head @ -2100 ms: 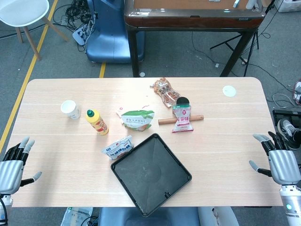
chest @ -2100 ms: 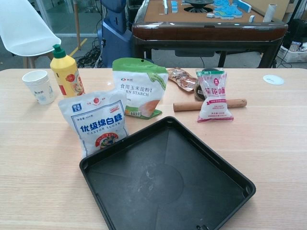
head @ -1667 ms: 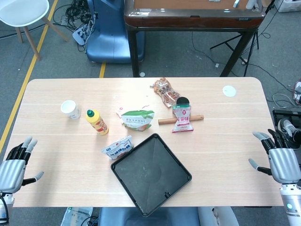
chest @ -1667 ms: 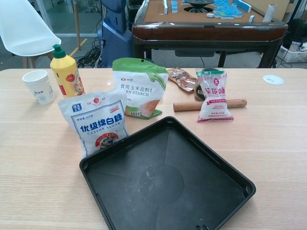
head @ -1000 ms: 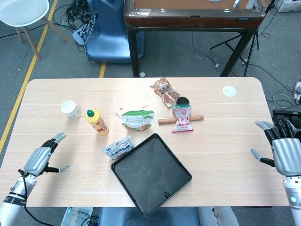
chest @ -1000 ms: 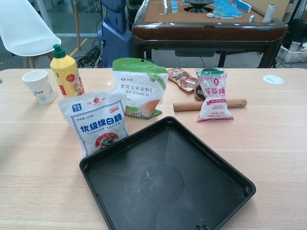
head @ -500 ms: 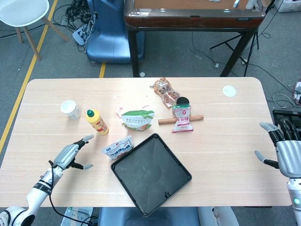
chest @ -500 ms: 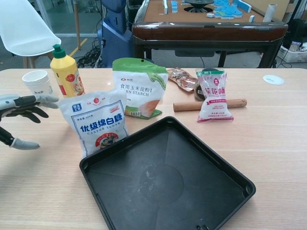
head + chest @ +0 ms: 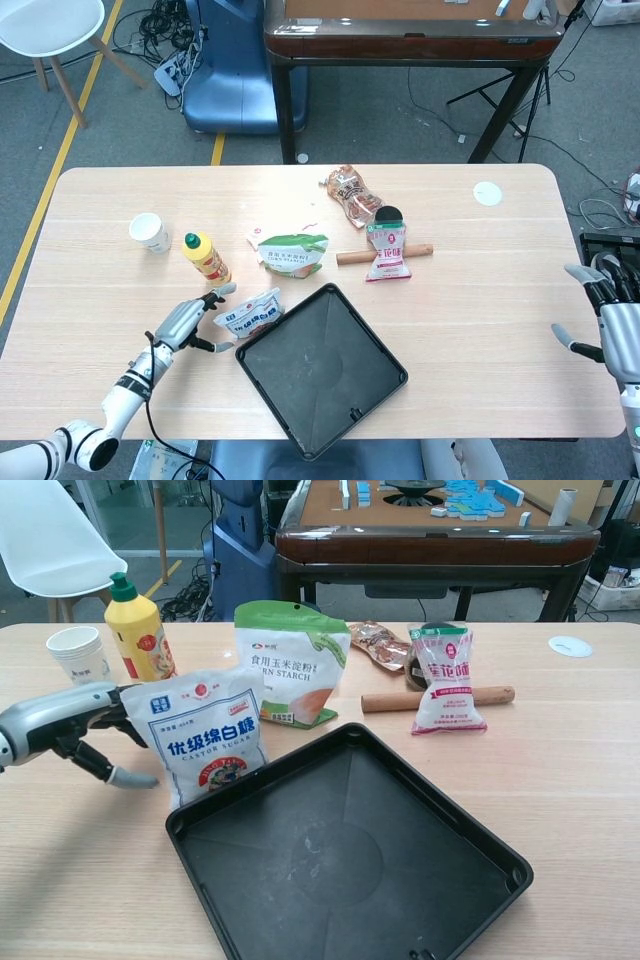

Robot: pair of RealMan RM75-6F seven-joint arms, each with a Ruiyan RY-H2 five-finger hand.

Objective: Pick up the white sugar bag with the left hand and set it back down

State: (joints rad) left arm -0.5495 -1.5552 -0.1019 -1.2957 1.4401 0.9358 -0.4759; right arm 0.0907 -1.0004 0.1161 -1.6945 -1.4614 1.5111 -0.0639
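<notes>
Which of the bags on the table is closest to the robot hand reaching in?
The white sugar bag with blue lettering; the left robot hand is right beside it. The green-topped starch bag and pink bag sit farther back.

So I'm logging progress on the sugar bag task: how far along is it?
Early. The left hand has reached the white sugar bag with blue lettering and sits at its side, fingers spread, with no grip visible. The bag stands on the light wooden table beside the black square tray. Gripping, lifting and setting down remain.

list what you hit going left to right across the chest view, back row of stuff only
paper cup → yellow bottle → corn starch bag → brown snack packet → pink bag → white disc
</notes>
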